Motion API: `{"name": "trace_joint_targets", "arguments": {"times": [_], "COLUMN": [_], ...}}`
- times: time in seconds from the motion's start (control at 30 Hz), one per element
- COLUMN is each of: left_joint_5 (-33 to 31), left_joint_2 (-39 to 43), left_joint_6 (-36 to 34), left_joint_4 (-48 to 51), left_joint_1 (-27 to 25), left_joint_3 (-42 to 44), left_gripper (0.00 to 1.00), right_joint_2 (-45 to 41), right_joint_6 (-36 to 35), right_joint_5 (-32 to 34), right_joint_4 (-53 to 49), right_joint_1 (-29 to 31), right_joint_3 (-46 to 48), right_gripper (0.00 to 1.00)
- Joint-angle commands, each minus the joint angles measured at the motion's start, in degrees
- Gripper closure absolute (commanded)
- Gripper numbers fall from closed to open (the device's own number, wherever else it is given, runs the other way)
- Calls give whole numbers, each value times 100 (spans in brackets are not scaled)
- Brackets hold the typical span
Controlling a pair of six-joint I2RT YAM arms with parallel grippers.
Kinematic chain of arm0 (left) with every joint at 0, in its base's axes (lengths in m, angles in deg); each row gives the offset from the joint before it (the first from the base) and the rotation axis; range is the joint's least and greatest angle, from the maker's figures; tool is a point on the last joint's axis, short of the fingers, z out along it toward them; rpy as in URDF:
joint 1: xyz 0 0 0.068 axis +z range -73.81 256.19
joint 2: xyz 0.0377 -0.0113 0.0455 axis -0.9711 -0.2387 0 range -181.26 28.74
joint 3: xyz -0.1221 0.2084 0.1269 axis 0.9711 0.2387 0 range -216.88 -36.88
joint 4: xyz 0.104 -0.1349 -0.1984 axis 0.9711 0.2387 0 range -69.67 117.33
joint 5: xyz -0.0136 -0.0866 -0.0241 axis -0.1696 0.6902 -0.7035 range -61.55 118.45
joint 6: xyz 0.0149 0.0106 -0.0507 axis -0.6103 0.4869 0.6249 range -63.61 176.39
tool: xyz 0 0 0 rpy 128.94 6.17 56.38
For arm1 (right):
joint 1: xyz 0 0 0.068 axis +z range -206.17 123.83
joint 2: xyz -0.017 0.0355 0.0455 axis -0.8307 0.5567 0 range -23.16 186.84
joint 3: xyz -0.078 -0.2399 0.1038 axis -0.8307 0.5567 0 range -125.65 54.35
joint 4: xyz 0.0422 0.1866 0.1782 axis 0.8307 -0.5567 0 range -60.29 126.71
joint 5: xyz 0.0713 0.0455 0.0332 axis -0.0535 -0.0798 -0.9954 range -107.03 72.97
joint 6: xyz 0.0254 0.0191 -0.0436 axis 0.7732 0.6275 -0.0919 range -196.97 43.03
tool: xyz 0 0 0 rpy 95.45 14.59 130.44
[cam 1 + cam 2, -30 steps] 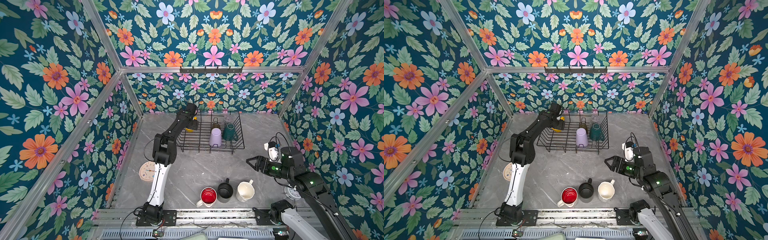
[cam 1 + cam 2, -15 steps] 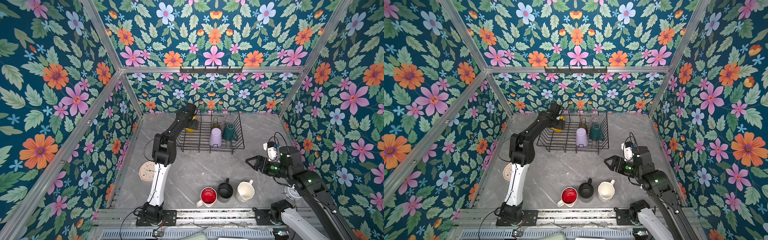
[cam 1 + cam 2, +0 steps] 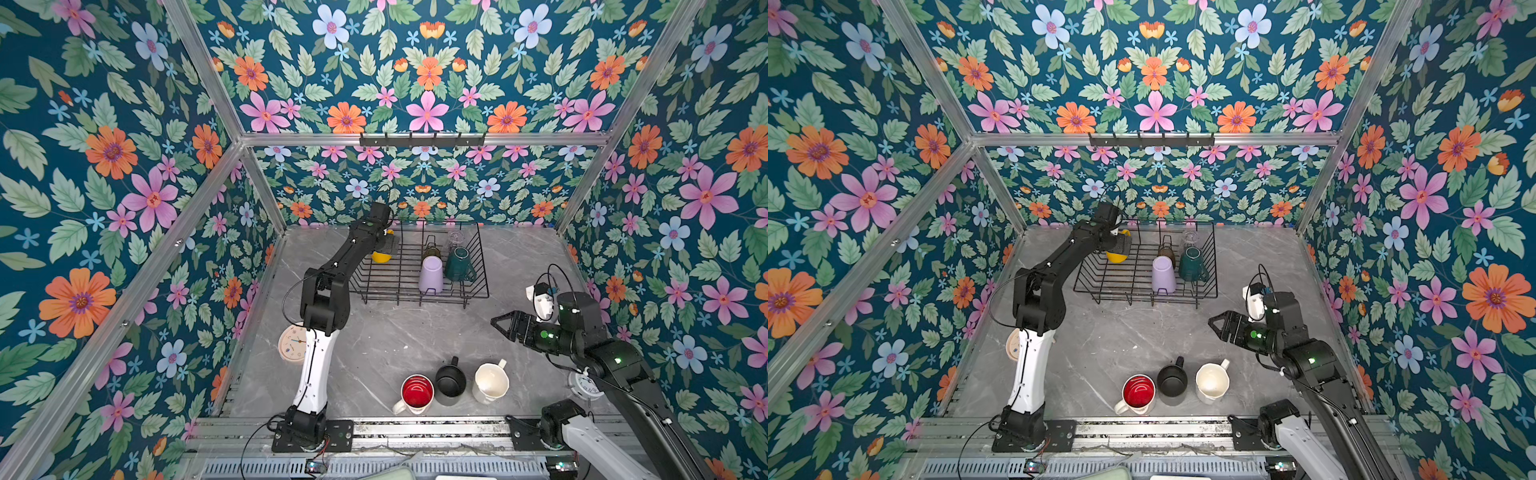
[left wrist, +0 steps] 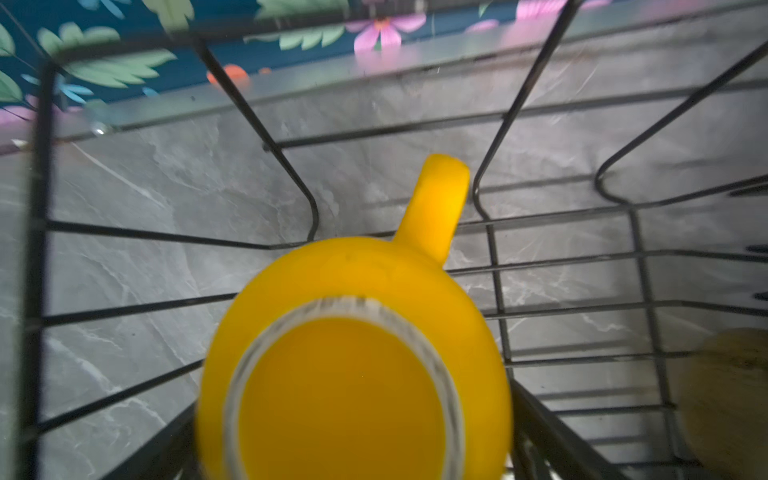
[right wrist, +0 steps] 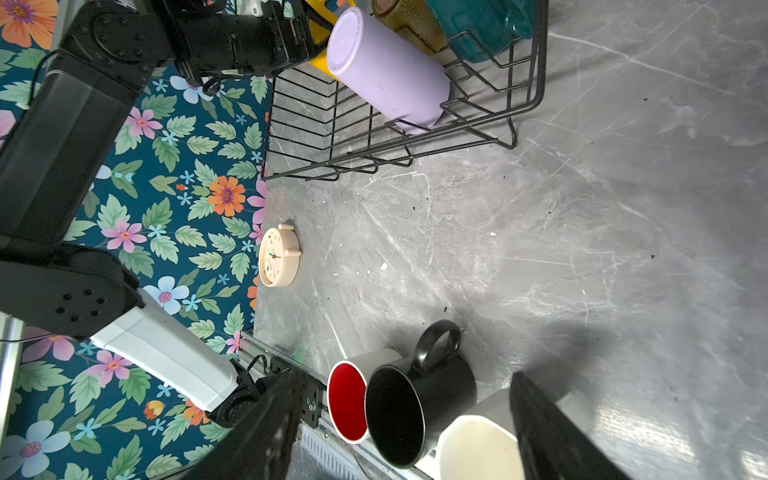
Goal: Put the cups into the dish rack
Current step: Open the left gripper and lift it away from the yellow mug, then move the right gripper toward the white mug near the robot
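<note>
Opened and rising: left gripper [image 3: 389,246] over yellow mug [image 4: 353,374] in dish rack [image 3: 419,296].

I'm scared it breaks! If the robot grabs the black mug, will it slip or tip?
The black mug looks hard and smooth, so it may slip, and could chip if dropped. Standing upright, it probably won't tip easily. Pushed, it would likely bump the red-lined mug beside it.

Eight cups: yellow mug [image 3: 380,257], olive tumbler [image 3: 431,252], clear glass [image 3: 456,237], lilac tumbler [image 3: 430,274], green mug [image 3: 458,264], red-lined mug [image 3: 417,392], black mug [image 3: 450,381], cream mug [image 3: 491,383]. One dish rack [image 3: 415,296], one cream clock [image 3: 292,344], one white clock [image 3: 578,390].
</note>
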Motion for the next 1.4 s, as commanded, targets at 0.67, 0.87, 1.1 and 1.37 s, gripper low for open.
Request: {"name": "trace_joint_targets", "arguments": {"times": [0.67, 0.87, 1.1, 1.37], "left_joint_5": [15, 41, 131, 157], "left_joint_2": [5206, 7023, 8295, 9249], "left_joint_6": [883, 1406, 1881, 2214], "left_joint_4": [-3086, -3398, -3165, -2771], "left_joint_1": [22, 24, 32, 23], "left_joint_3": [4776, 6364, 7254, 7693], "left_gripper": [0, 0, 0, 0], "right_joint_2": [1902, 2785, 3690, 4490], "right_joint_6": [-911, -1182, -1409, -1553], "right_joint_5": [869, 917, 1130, 1184], "right_joint_4": [847, 1099, 1272, 1547], "right_joint_1": [-583, -601, -610, -603], "right_joint_3": [-527, -957, -1399, -1508], "right_gripper": [51, 55, 60, 68]}}
